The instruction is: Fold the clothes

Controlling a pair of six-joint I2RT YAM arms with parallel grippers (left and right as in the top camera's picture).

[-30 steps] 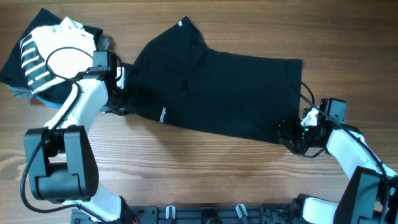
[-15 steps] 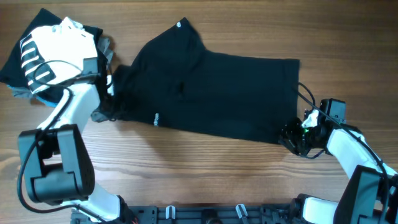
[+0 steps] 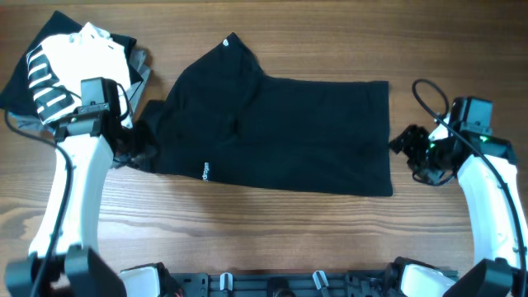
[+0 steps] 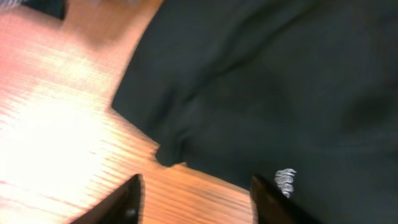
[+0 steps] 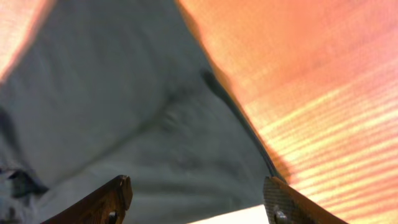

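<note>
The black shirt [image 3: 289,124] lies spread across the middle of the wooden bench [image 3: 272,239], mostly flat, with a few soft creases near its left end. A narrower flap runs up to a point at the top, where a tiny white tag [image 3: 227,42] sits (too small to read). Near the lower left hem there is a small white printed mark [image 3: 205,171]. In the left wrist view it shows as a blurred white squiggle, and no letters can be made out.

The left hand [image 3: 136,153] hovers at the shirt's left edge. Its wrist view shows the fingers [image 4: 130,199] spread wide, with nothing gripped; bare wood and the cloth's edge lie between them.

The right hand [image 3: 406,144] is just off the shirt's right edge, apart from the cloth. Its fingers [image 5: 115,196] are also released and spread, with the fabric (washed out to grey in this view) lying ahead of them beside glaring orange wood.

At the bench's upper left corner a white top with black stripes [image 3: 70,58] rests on darker cloth, with a grey piece [image 3: 142,62] beside it, just clear of the shirt.
</note>
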